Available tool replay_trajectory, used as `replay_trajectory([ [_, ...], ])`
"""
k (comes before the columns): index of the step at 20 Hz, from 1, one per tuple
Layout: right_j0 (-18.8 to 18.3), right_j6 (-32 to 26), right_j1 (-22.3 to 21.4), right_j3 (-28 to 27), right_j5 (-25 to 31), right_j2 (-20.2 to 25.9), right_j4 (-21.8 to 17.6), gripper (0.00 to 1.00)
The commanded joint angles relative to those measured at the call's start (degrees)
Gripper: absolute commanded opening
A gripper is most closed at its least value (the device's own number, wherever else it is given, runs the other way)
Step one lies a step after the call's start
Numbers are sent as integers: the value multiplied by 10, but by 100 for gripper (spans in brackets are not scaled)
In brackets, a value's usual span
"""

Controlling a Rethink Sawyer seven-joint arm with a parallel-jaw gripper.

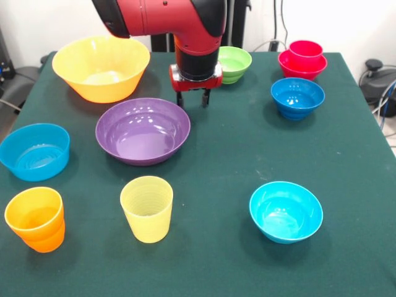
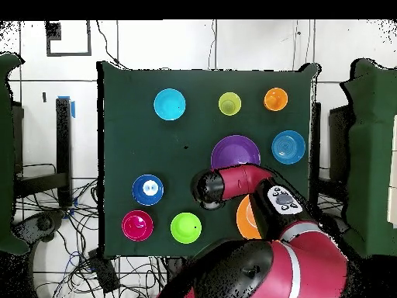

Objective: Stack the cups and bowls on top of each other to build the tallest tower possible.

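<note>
red cup (image 1: 305,49) upright in the red bowl (image 1: 302,65), table's (image 1: 235,154) far corner.
gripper (image 1: 192,98) jaws fully open, empty, beside the purple bowl (image 1: 143,130).

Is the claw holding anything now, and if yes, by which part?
Nothing is held. The claw hangs open and empty above the table, beside the far rim of the purple bowl.

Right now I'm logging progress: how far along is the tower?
Done: only the red cup sits in the red bowl. In hand: nothing; the open gripper hangs empty by the purple bowl. Left: every other cup and bowl stands alone on the table.
</note>
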Motion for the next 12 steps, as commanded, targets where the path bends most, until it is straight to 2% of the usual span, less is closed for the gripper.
replay_trajectory([
  [1, 1, -65, -17, -23, 37, 56, 3, 100],
  [6, -1, -69, -69, 8, 59, 61, 16, 100],
  [12, 0, -66, -74, 11, 58, 65, 15, 100],
])
